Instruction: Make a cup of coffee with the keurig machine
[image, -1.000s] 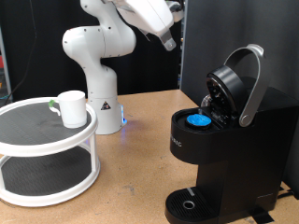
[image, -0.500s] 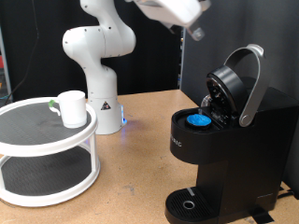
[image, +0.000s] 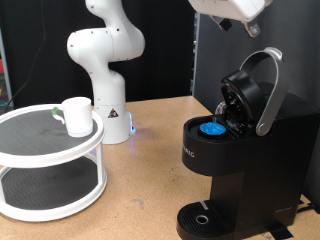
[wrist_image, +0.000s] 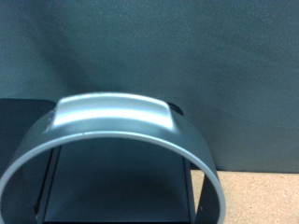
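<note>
My pincer (image: 252, 28) hangs just above the keurig's (image: 240, 160) raised silver handle (wrist_image: 117, 126); whether it is open or closed I cannot tell. The lid stands open with a blue-topped pod (image: 212, 128) in the chamber. The cup (image: 77, 116) sits on a round white shelf (image: 50, 150), well apart from the keurig.
</note>
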